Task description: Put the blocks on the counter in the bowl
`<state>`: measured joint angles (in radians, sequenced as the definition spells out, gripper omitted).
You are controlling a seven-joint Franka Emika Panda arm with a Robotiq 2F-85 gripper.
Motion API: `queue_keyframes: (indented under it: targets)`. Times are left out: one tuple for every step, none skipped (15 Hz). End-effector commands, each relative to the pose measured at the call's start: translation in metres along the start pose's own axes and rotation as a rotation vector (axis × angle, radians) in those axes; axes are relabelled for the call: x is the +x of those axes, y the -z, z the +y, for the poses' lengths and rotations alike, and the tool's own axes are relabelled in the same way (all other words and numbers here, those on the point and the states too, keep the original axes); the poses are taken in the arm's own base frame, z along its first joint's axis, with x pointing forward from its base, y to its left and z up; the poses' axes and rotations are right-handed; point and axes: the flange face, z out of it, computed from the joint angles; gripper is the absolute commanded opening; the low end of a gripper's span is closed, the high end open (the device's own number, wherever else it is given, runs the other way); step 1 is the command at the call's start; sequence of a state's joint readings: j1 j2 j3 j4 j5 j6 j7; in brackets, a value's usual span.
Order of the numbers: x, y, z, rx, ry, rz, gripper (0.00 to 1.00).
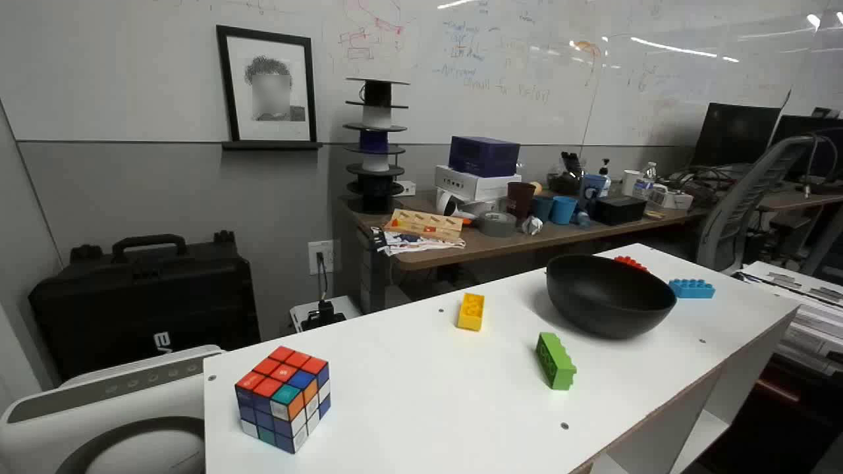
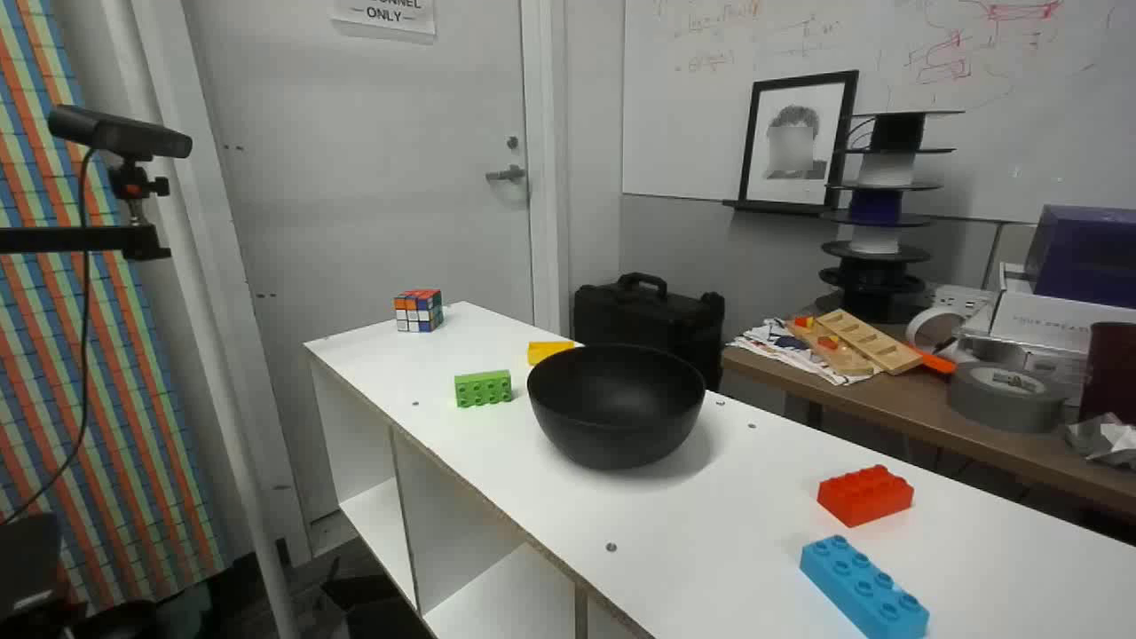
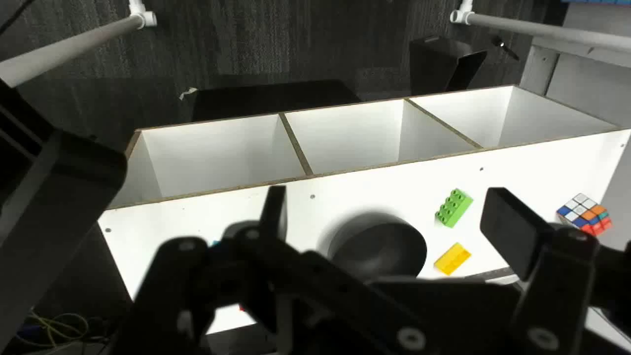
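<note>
Wrist view: our gripper [image 3: 393,217] gapes wide, empty; lowering it toward the green block [image 3: 454,208] right of centre, we could knock the bowl [image 3: 394,249] with that spread.

Black bowl [image 2: 617,408], puzzle cube [image 1: 283,398], four blocks [image 2: 865,495] on white counter [image 2: 719,524].

I see a black bowl [image 2: 612,444] upright; yellow block [image 1: 471,312], red block [image 2: 865,495] nearer one long surface [image 1: 408,395] edge than green block [image 1: 556,361], blue block [image 2: 861,586].
</note>
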<state>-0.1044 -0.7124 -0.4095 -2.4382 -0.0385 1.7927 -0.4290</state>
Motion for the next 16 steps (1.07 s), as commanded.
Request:
queue_keyframes:
  targets:
    - [0.001,0.002,0.0,-0.001,0.0,0.003,1.0]
    - [0.001,0.005,0.001,-0.004,0.0,0.009,1.0]
    - [0.001,0.008,0.001,-0.006,0.0,0.015,1.0]
    - [0.001,0.009,0.001,-0.007,0.0,0.018,1.0]
    - [0.001,0.01,0.001,-0.008,0.0,0.019,1.0]
    - [0.001,0.01,0.001,-0.008,0.0,0.019,1.0]
    - [0.001,0.01,0.001,-0.008,0.0,0.019,1.0]
    - [0.001,0.01,0.001,-0.008,0.0,0.019,1.0]
    - [0.001,0.01,0.001,-0.008,0.0,0.019,1.0]
    - [0.001,0.01,0.001,-0.008,0.0,0.019,1.0]
    - [0.001,0.01,0.001,-0.008,0.0,0.019,1.0]
    - [0.001,0.01,0.001,-0.008,0.0,0.019,1.0]
    - [0.001,0.01,0.001,-0.008,0.0,0.019,1.0]
    - [0.001,0.01,0.001,-0.008,0.0,0.019,1.0]
    - [0.006,0.008,-0.001,-0.012,0.003,0.004,1.0]
    - [0.017,0.002,-0.004,-0.028,0.004,-0.016,1.0]
